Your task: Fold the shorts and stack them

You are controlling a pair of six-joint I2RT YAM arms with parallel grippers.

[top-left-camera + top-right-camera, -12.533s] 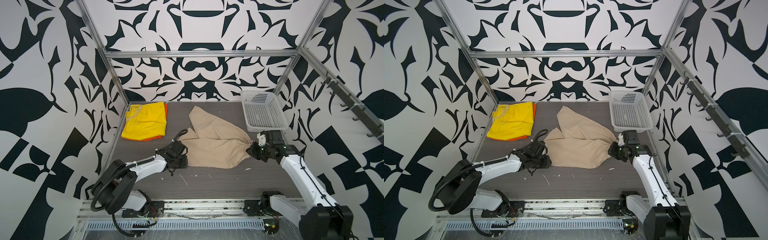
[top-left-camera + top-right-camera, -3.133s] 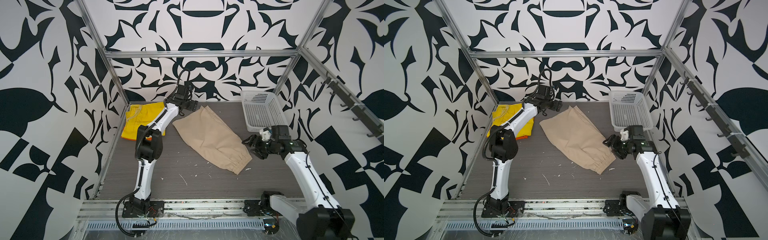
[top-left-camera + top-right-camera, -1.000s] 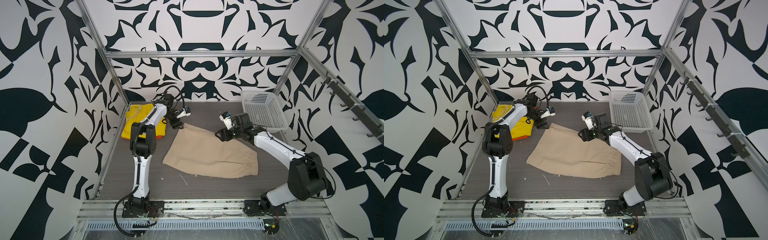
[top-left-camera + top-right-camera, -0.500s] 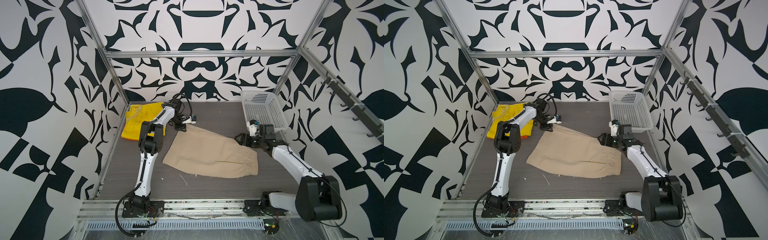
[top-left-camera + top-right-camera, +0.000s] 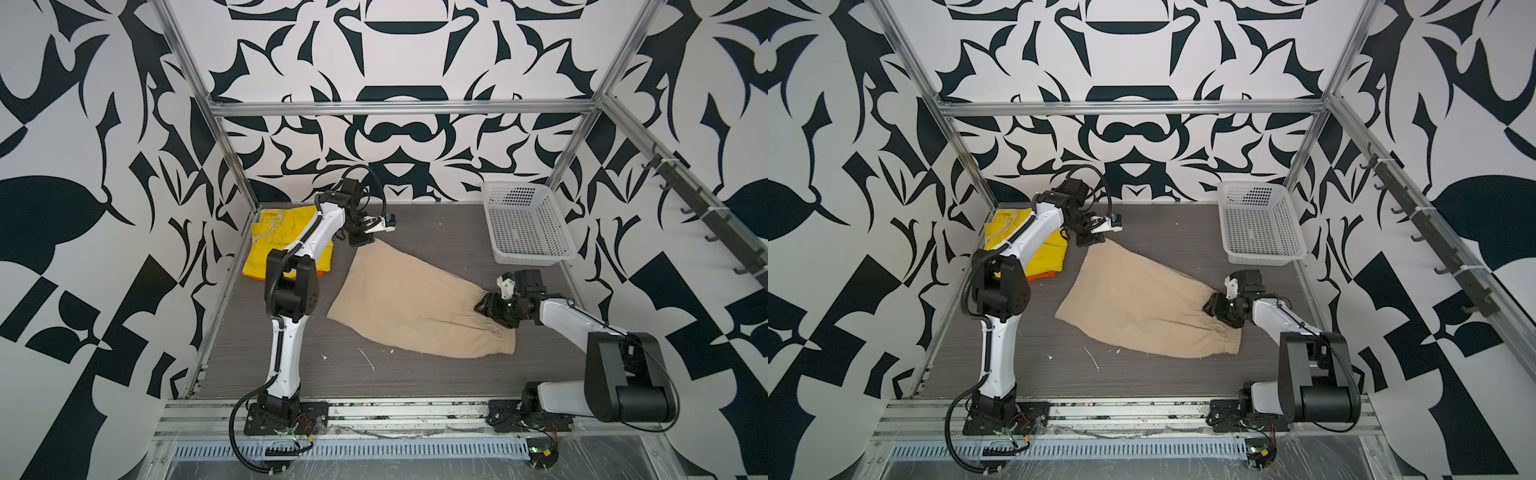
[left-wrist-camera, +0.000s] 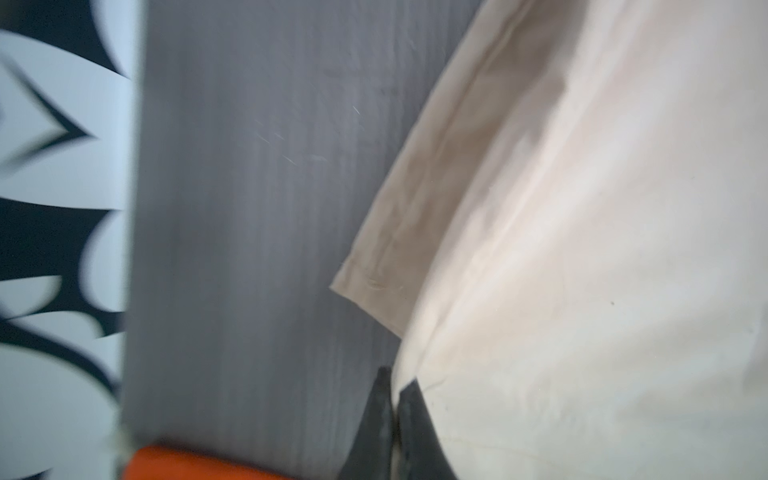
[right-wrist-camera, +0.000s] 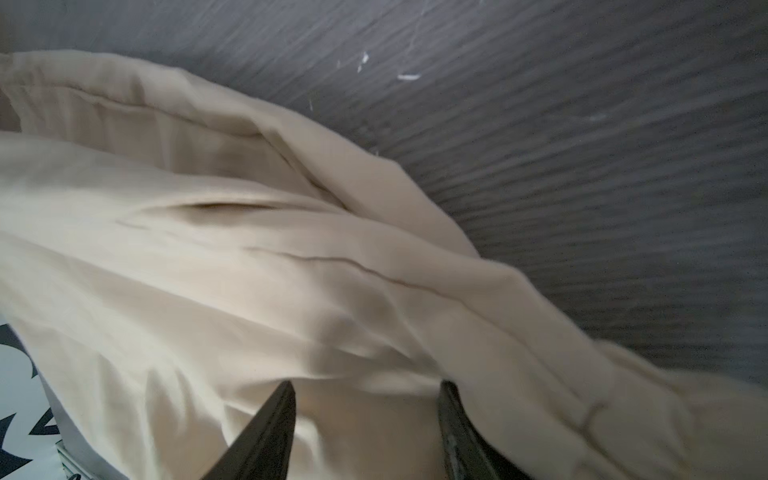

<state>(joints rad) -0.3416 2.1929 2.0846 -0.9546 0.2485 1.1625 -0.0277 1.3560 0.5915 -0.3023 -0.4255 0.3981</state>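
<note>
The beige shorts (image 5: 415, 307) (image 5: 1142, 303) lie folded flat mid-table, elastic waistband toward the right. My left gripper (image 5: 360, 242) (image 6: 395, 386) is shut on their far hem corner, and pale cloth (image 6: 582, 249) fills the right half of the left wrist view. My right gripper (image 5: 482, 306) (image 7: 365, 395) sits at the far end of the waistband, its fingers (image 7: 286, 399) apart with beige cloth (image 7: 208, 270) bunched between them. The yellow shorts (image 5: 282, 232) lie folded at the back left on the orange shorts (image 5: 1044, 275), partly hidden by my left arm.
A white perforated basket (image 5: 536, 258) stands at the back right against the wall. Patterned walls and metal frame posts close in the table on three sides. Small white scraps (image 5: 368, 358) lie on the grey table surface (image 5: 395, 374) near the front.
My left gripper has shut on the beige hem corner. My right gripper has come away from the basket, down onto the waistband, its jaws opened wider. The shorts' far side has been pulled straighter.
</note>
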